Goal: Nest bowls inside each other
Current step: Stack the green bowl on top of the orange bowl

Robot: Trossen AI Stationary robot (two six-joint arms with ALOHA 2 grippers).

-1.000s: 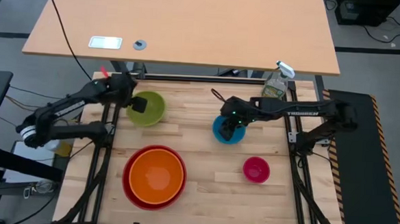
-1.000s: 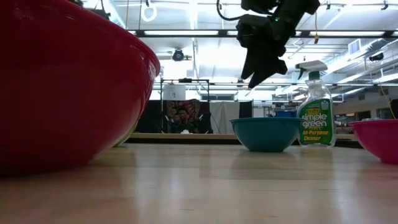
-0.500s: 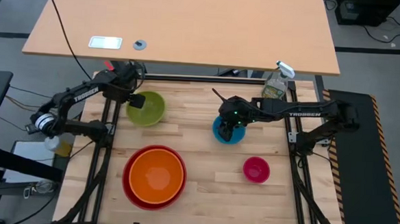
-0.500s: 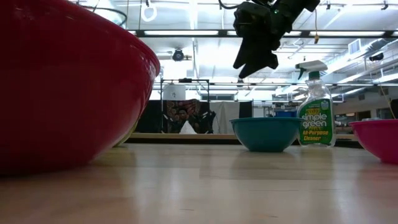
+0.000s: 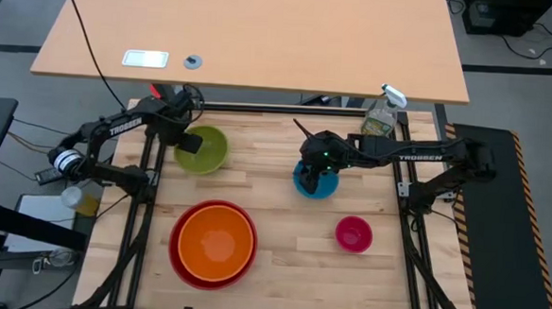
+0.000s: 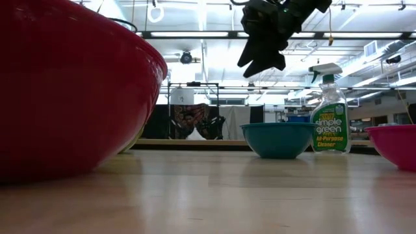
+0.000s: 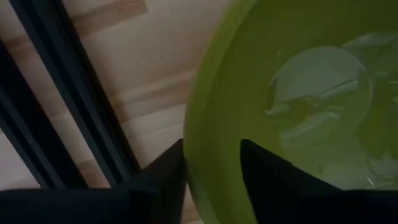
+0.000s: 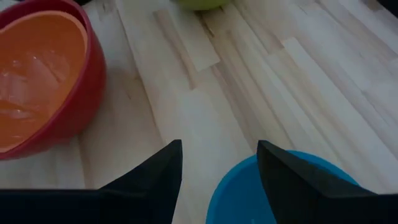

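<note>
The lime green bowl [image 5: 208, 151] sits on the table at the far left. My left gripper [image 7: 212, 168] points down at its left rim [image 7: 193, 124], one finger inside the bowl and one outside. The blue bowl [image 5: 318, 184] stands at mid table, and my right gripper [image 5: 313, 172] hangs open above it, slanting down, touching nothing. The orange bowl [image 5: 216, 241] rests inside the red bowl [image 5: 178, 261] at the near left. The pink bowl [image 5: 353, 234] stands alone at the near right. My left gripper stands astride the lime green bowl's left rim [image 7: 189, 149], coming from above. The outer finger [image 7: 165, 180] lies close against the outer wall and the inner finger [image 7: 267, 174] is over the inner wall. I cannot tell whether they touch. The bowl rests on the table.
A clear spray bottle [image 5: 380, 115] stands at the far right edge, behind the blue bowl. Black frame rails [image 5: 147, 181] run along the table's left and right sides. Bare wood [image 5: 256, 172] lies between the green and blue bowls.
My left gripper has sunk down to the green bowl's left rim and tipped to point straight down, its arm swinging toward the far edge. My right gripper has tipped up a little above the blue bowl. No bowl has moved.
</note>
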